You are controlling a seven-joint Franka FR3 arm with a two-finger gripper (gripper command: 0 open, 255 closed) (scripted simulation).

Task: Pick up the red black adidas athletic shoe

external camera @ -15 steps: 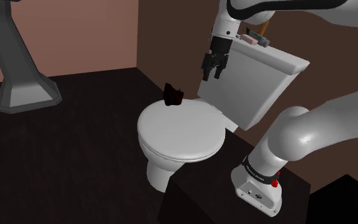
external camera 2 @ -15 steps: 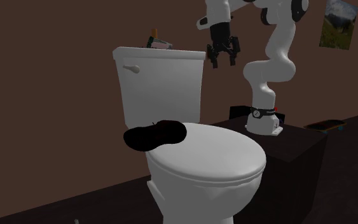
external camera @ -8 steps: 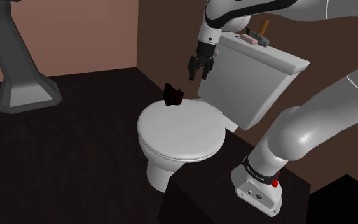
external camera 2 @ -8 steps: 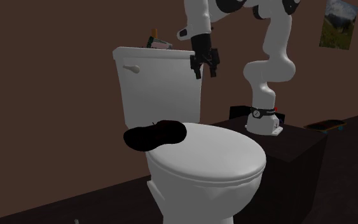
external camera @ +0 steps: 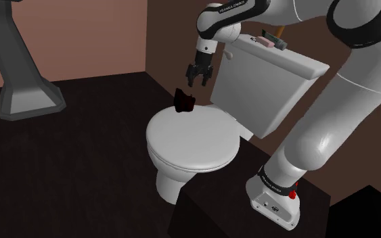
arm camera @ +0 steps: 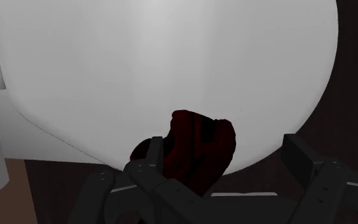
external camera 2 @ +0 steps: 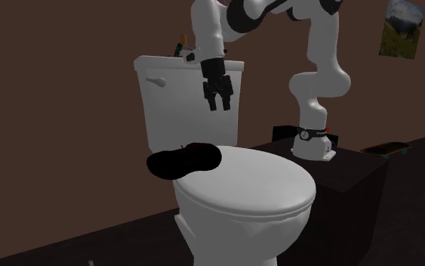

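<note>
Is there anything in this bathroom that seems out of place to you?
Yes: a dark red and black shoe lies on the closed toilet lid, at its edge near the tank, an odd spot for footwear. The open gripper hangs above it.

Shoulder camera high behind stand [external camera: 209,213]; second low, fronting toilet [external camera: 192,138]; toilet shared.

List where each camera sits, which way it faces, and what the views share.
Shoulder view: beside the stand, looking down on the toilet; arm and gripper show.
Second exterior view: low, in front of the bowl, facing the tank and wall; arm and its base show.
Wrist view: on the hand, looking down at the dark red shoe; open black fingers show.
Shared: shoe on the toilet lid.
</note>
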